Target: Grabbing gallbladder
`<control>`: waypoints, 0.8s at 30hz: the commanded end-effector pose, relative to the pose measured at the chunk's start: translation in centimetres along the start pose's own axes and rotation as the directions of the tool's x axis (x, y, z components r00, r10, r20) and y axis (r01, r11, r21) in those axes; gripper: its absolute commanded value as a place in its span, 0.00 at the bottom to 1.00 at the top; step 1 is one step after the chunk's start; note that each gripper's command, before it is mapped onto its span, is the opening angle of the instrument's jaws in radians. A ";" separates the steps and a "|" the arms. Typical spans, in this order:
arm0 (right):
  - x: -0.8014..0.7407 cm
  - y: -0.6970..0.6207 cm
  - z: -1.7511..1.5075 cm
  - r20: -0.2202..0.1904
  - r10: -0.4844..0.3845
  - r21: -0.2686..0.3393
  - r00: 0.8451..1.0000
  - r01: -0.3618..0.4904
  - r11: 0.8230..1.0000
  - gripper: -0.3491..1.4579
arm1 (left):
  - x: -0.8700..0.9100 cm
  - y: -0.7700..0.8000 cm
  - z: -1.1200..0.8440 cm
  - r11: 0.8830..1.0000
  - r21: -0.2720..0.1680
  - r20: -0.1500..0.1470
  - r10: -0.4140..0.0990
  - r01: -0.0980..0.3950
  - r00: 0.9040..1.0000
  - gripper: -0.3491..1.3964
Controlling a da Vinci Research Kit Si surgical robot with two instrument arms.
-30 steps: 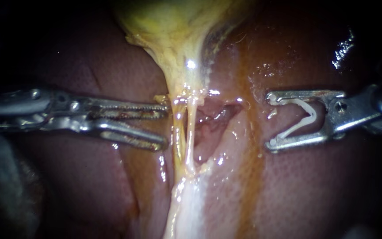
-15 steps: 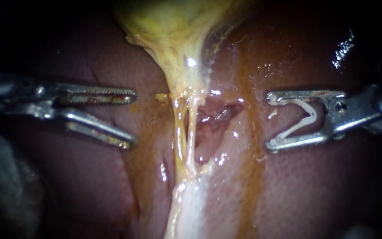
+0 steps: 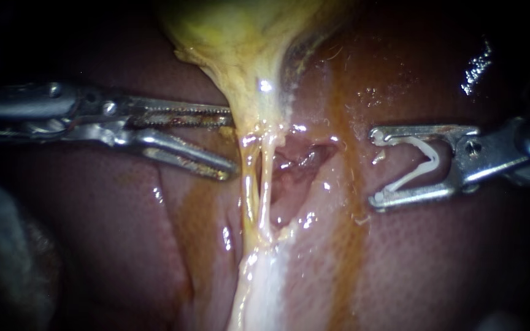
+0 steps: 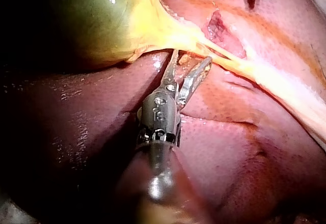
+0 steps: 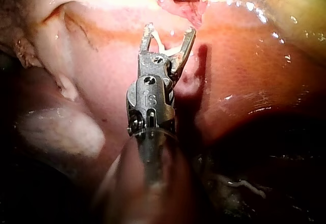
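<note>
Jaws of the left instrument [image 3: 231, 142] gape at the gallbladder [image 3: 246, 49] neck, the right instrument [image 3: 372, 168] clasps a clip [image 3: 421, 162]; closing low could tear the tubes [image 3: 254, 190].

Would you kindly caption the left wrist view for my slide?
Left instrument, jaws open, at the gallbladder neck, over liver.

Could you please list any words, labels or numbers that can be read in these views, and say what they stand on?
Left instrument: a small mark on its wrist housing, too small to read.
Right instrument: a similar mark, also unreadable.
Gallbladder, liver and the clip held in the right instrument's jaws: no text.
</note>
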 end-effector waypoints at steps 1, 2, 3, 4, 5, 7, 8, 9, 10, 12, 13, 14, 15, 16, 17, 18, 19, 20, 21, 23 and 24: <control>0.00 0.00 0.01 0.000 0.000 0.000 1.000 0.000 1.000 0.47 | 0.00 0.00 0.02 1.000 0.001 -0.001 -0.001 0.001 1.000 0.39; 0.00 0.00 0.01 0.000 0.000 0.000 1.000 0.000 1.000 0.47 | 0.01 0.00 0.03 1.000 0.002 -0.001 -0.002 0.002 1.000 0.38; 0.01 0.00 0.01 0.000 0.000 0.000 1.000 0.000 1.000 0.47 | 0.01 0.01 0.04 1.000 0.000 0.000 -0.002 0.002 1.000 0.38; 0.01 0.00 0.01 0.000 0.000 0.000 1.000 0.000 1.000 0.47 | 0.01 0.01 0.05 1.000 0.000 0.000 -0.002 0.002 1.000 0.37; 0.01 0.00 0.01 0.000 0.000 0.000 1.000 0.000 1.000 0.47 | 0.01 0.01 0.05 1.000 -0.002 0.000 0.004 -0.004 1.000 0.35; 0.01 0.00 0.01 0.000 0.000 0.000 1.000 0.000 1.000 0.47 | 0.01 0.01 0.05 1.000 -0.002 0.000 0.004 -0.004 1.000 0.30; 0.01 0.00 0.01 0.000 0.000 0.000 1.000 0.000 1.000 0.47 | 0.01 0.01 0.05 1.000 -0.002 0.000 0.004 -0.004 1.000 0.27; 0.01 0.00 0.01 0.000 0.000 0.000 1.000 0.000 1.000 0.47 | 0.01 0.02 0.05 1.000 -0.002 0.000 0.010 -0.010 1.000 0.24; 0.01 0.00 0.01 0.000 0.000 0.000 1.000 0.000 1.000 0.47 | 0.01 0.02 0.05 1.000 -0.003 0.000 0.010 -0.010 1.000 0.22; 0.01 0.00 0.01 0.000 0.000 0.000 1.000 0.000 1.000 0.47 | 0.01 0.02 0.03 1.000 -0.003 0.000 0.015 -0.015 1.000 0.17; 0.00 0.00 0.01 0.000 0.000 0.000 1.000 0.000 1.000 0.47 | 0.02 0.02 0.02 1.000 -0.004 0.000 0.021 -0.021 1.000 0.14; 0.00 0.00 0.01 0.000 0.000 0.000 1.000 0.000 1.000 0.47 | 0.02 0.03 0.01 1.000 -0.005 0.000 0.021 -0.021 1.000 0.13; 0.00 0.00 0.01 0.000 0.000 0.000 1.000 0.000 1.000 0.47 | 0.03 0.03 0.00 1.000 -0.006 0.000 0.020 -0.020 1.000 0.08; 0.00 0.00 0.01 0.000 0.000 0.000 1.000 0.000 1.000 0.47 | 0.04 0.03 -0.02 1.000 -0.007 0.000 0.020 -0.020 1.000 0.06; 0.00 0.00 0.02 0.000 0.000 -0.001 1.000 0.000 1.000 0.47 | 0.05 0.04 -0.04 1.000 -0.008 0.001 0.019 -0.019 1.000 0.04; 0.00 0.00 0.02 0.000 0.000 -0.001 1.000 0.000 1.000 0.47 | 0.06 0.04 -0.07 1.000 -0.009 0.001 0.019 -0.019 1.000 0.02; 0.00 0.00 0.02 0.000 0.000 -0.001 1.000 0.000 1.000 0.47 | 0.07 0.05 -0.09 1.000 -0.010 0.001 0.024 -0.024 1.000 0.00; 0.00 0.00 0.02 0.000 0.000 -0.001 1.000 0.000 1.000 0.47 | 0.08 0.05 -0.11 1.000 -0.011 0.001 0.024 -0.024 1.000 0.00; 0.00 0.00 0.02 0.000 0.000 -0.001 1.000 0.000 1.000 0.47 | 0.08 0.05 -0.12 1.000 -0.012 0.001 0.023 -0.023 1.000 0.00; 0.00 0.00 0.02 0.000 0.000 -0.001 1.000 0.000 1.000 0.47 | 0.09 0.06 -0.17 1.000 -0.015 0.001 0.023 -0.023 1.000 0.00; 0.00 0.00 0.02 0.000 0.000 -0.001 1.000 0.000 1.000 0.47 | 0.09 0.06 -0.19 1.000 -0.016 0.002 0.023 -0.023 1.000 0.00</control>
